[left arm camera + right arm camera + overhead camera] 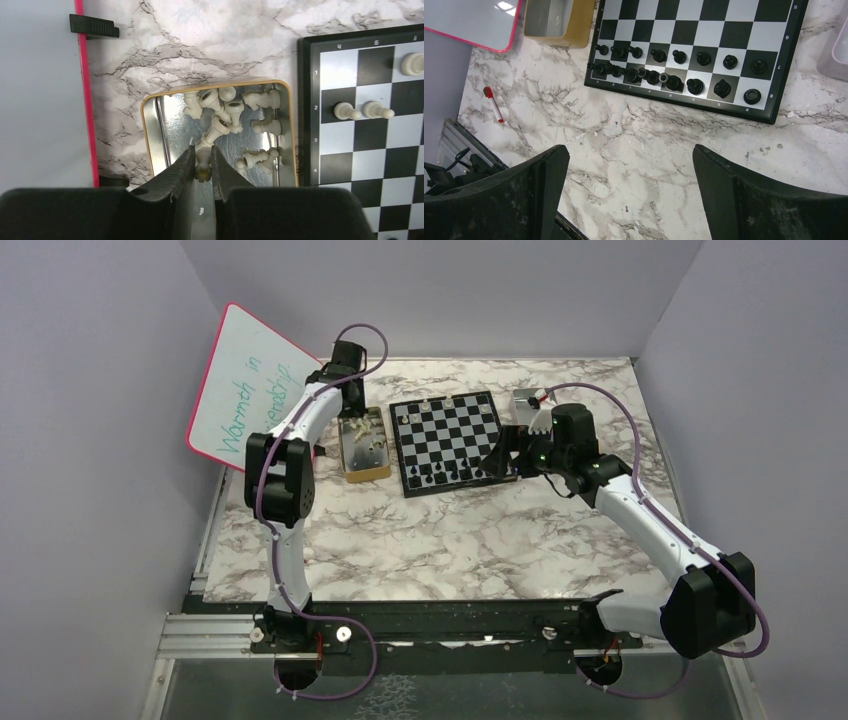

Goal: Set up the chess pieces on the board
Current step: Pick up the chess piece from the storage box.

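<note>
Jaws of our left gripper [202, 151] clamp a pale chess piece [202, 171] above the tin [165, 125]; we note our right gripper [629, 152] spread wide, at the board's right edge.

— What does everything stand on?
— A white marble-patterned tabletop with grey veins [450, 540], evenly lit.
— And around it?
— Plain pale lilac walls [90, 390] rise at its left, far and right sides. A pink-rimmed whiteboard with green handwriting [250, 390] leans at its left edge. A silver slotted metal rail [200, 635] runs along its near edge.
— Anything loose?
— A small red-capped marker [494, 106], towards the tabletop's left side.
</note>
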{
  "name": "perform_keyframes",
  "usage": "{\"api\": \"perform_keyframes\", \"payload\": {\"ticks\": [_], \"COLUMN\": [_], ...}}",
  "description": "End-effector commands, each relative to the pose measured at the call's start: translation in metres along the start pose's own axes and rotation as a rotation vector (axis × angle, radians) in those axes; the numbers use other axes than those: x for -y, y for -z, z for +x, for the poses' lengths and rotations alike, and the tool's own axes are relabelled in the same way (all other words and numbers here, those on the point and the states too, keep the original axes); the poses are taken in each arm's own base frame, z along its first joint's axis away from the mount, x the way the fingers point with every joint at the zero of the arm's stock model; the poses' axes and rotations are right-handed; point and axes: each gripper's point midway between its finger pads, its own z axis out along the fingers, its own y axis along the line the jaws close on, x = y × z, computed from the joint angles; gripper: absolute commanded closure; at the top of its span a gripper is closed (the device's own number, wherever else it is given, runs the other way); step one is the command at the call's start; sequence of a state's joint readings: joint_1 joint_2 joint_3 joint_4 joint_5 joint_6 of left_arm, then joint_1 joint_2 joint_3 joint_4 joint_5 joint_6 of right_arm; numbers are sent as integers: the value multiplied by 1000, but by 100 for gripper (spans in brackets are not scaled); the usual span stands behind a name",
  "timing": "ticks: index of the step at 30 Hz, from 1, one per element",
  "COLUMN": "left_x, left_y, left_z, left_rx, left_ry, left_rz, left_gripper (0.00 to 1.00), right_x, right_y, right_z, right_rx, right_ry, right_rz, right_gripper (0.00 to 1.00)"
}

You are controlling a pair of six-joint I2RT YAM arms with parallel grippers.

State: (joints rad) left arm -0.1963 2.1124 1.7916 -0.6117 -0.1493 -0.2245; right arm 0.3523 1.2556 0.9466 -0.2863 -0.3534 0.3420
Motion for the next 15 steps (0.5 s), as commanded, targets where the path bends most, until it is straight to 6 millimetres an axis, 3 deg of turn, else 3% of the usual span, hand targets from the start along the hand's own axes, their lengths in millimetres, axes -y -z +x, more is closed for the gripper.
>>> {"api": "perform_keyframes", "payload": {"ticks": [1, 15], "left_x": [15, 62], "left_y": [36, 60], "left_z": [-33, -67], "left_rx": [84, 163], "left_ry": [45, 41], "left_rz": [85, 212], "left_gripper": [84, 84], "right_x": [-7, -5], "right_y": [2, 6], "right_z": [-1, -4], "right_rx": [14, 12], "right_ry": [1, 16], "right_rz": [-29, -6], "right_gripper": [0, 0]}}
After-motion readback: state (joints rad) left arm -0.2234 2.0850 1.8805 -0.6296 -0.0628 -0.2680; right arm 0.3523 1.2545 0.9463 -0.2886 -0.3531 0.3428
